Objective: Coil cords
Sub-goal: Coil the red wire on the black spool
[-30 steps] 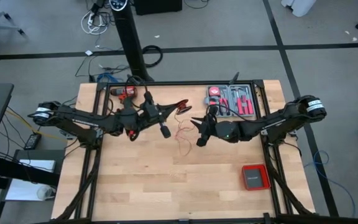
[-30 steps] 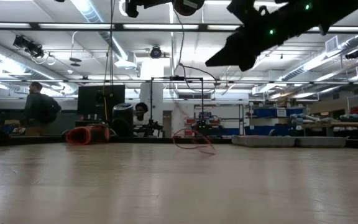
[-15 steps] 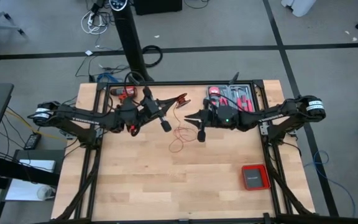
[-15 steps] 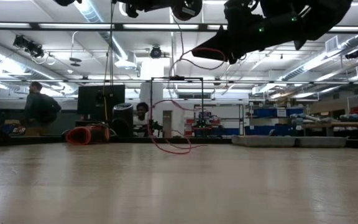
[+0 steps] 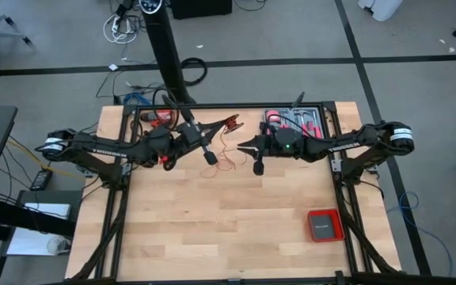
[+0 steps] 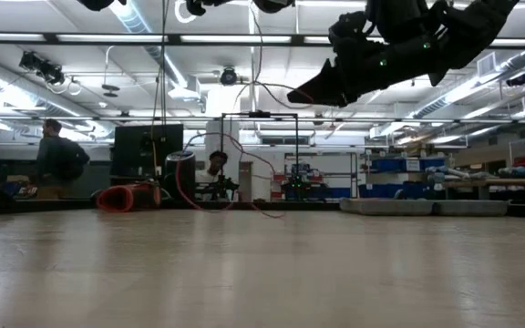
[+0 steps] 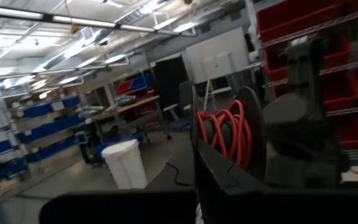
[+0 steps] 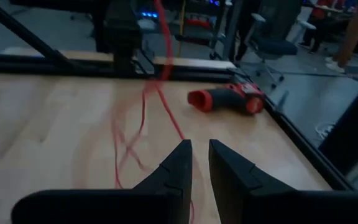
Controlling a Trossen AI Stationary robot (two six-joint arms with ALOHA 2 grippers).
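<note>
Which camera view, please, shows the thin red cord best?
The right wrist view: the thin red cord runs down in loops onto the table. The high view and low view show only faint strands; the left wrist view shows coils.

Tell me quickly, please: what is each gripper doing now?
Left gripper: fingers shut on the coiled red cord.
Right gripper: fingers nearly together; the cord hangs beyond them, not in their grip.

arms 2 | grippers 2: left gripper (image 5: 210,158), right gripper (image 5: 253,157) | red cord (image 5: 225,161) 1 | drill (image 5: 161,119) 1 | tool tray (image 5: 298,125) 1 | red box (image 5: 324,226) 1 | table (image 5: 228,229) 1
</note>
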